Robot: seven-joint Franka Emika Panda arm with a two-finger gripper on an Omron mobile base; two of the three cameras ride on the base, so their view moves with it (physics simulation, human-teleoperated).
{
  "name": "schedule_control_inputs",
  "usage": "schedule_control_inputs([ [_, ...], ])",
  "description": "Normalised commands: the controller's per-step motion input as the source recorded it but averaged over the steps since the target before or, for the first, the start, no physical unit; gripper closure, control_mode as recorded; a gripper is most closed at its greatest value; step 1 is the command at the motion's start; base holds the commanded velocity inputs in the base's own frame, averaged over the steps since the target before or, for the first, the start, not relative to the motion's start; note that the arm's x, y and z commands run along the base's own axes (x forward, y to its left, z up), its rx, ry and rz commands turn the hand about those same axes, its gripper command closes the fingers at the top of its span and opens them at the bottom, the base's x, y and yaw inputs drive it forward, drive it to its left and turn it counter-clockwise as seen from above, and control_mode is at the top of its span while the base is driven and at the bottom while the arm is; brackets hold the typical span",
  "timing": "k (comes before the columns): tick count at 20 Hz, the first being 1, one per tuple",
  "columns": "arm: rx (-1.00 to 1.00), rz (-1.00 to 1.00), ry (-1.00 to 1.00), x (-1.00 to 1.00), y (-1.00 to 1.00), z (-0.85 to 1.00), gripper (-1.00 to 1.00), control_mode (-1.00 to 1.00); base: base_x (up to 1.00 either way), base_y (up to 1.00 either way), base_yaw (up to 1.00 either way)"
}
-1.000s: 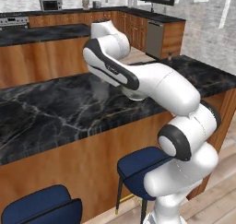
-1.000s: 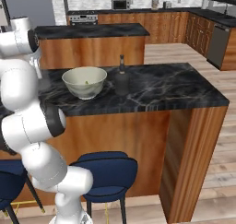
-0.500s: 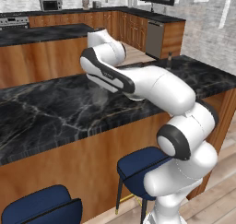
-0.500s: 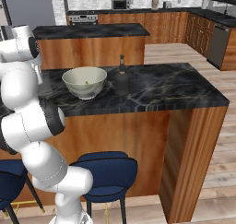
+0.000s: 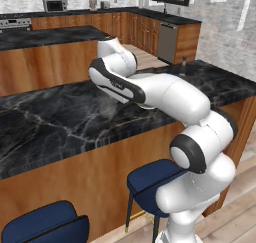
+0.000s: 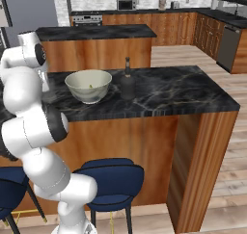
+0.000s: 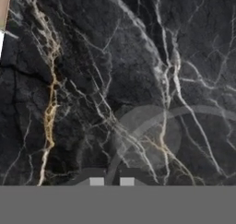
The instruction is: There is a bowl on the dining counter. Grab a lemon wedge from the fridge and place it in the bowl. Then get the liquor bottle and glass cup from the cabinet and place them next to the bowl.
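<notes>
Holding glass cup point(image 7: 147, 138), tool point(image 7: 111, 181) closed.

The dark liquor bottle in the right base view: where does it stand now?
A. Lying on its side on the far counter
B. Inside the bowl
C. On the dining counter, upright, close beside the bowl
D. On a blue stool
C. In the right base view the liquor bottle stands upright on the dark marble dining counter, just to the right of the bowl and apart from it.
</notes>
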Motion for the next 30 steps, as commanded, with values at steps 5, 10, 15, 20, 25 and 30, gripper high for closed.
schedule_control_inputs([
  [5,0.00,0.00,-0.01,0.21,-0.04,-0.24,1.00,-1.00,0.00,0.00,0.00],
  [10,0.00,0.00,0.00,0.01,0.14,-0.29,-1.00,-1.00,0.00,0.00,0.00],
  [15,0.00,0.00,0.00,0.00,-0.02,0.03,-1.00,-1.00,0.00,0.00,0.00],
  [20,-0.03,0.00,-0.03,0.00,-0.01,0.47,-1.00,-1.00,0.00,0.00,0.00],
  [25,-0.06,-0.01,-0.17,-0.20,0.00,0.68,-1.00,-1.00,0.00,0.00,0.00],
  [30,-0.02,0.00,-0.37,-0.81,-0.04,0.58,-1.00,-1.00,0.00,0.00,0.00],
])
